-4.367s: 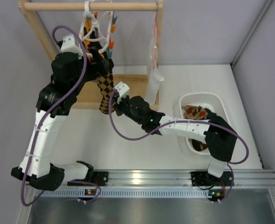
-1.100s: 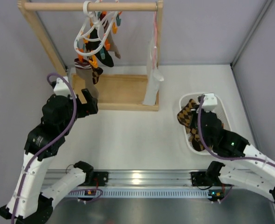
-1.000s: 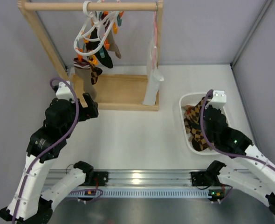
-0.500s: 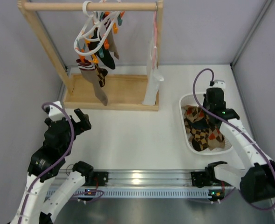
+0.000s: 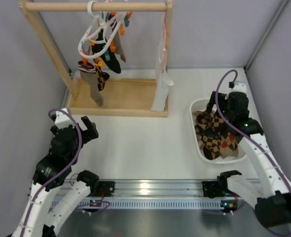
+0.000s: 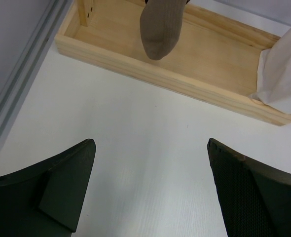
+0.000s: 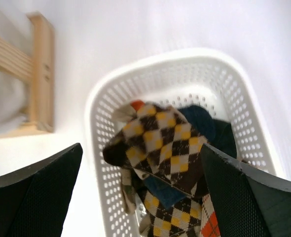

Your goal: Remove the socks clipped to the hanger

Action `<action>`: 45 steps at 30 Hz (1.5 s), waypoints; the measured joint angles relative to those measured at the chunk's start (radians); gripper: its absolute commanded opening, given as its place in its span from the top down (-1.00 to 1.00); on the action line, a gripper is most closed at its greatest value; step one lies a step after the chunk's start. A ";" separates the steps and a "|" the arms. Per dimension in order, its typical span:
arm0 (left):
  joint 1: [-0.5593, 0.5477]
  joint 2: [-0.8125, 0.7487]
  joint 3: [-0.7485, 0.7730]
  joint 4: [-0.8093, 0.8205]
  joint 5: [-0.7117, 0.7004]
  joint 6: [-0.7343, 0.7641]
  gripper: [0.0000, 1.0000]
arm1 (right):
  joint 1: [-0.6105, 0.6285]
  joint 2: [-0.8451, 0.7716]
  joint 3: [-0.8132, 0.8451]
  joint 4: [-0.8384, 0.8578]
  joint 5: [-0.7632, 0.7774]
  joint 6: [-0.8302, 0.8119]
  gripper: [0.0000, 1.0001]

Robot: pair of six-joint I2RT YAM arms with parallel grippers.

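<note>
Since a second ago, when my right pincer was clamped on a checked sock over the white basket, things have changed. That pincer is now spread wide with nothing in it, and the sock has dropped into the basket on top of the others. The arm has also swung toward the far end of the basket, so my wrist view looks straight down at the pile: brown-and-tan diamonds, a bit of dark blue, an orange toe peeking out.

My left pincer is wide too and holding nothing. A few seconds back it was right up at the hanger; now it's pulled back and hovers over bare tabletop on the near left, well apart from the wooden frame.

As for the socks not yet removed, a bunch are clipped to the hanger, which hooks onto the frame's top rail near the middle. They're tangled together: black ones, a checked one, and a plain brown sock hanging lowest, its toe dangling over the frame's wooden base. The hanger sits tilted, orange and teal clips sticking out all over. The white cloth hangs at the frame's right end.
</note>
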 measured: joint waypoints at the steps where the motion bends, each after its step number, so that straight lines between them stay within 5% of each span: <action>1: 0.000 -0.003 0.000 0.001 -0.002 -0.002 -0.97 | 0.000 -0.039 0.012 -0.003 -0.006 0.000 -0.99; 6: 0.000 -0.017 0.000 0.002 -0.008 -0.016 -0.97 | 0.000 -0.175 0.063 -0.003 -0.058 -0.002 -0.99; 13: 0.005 -0.068 -0.003 0.003 -0.051 -0.040 -0.97 | 0.110 -0.136 -0.038 0.118 -0.383 0.063 -0.99; 17: 0.015 -0.119 -0.008 0.003 -0.078 -0.054 -0.97 | 0.440 -0.004 -0.039 0.167 -0.369 0.047 -0.99; 23: 0.018 -0.146 -0.024 0.003 -0.105 -0.067 -0.97 | 0.694 0.092 -0.020 0.317 -0.352 0.022 -0.99; 33: 0.020 -0.144 -0.030 0.003 -0.113 -0.072 -0.97 | 0.856 0.468 0.208 0.567 -0.243 -0.054 -0.99; 45: 0.020 -0.142 -0.037 0.003 -0.111 -0.072 -0.97 | 0.855 1.004 0.713 0.590 -0.006 -0.183 -0.99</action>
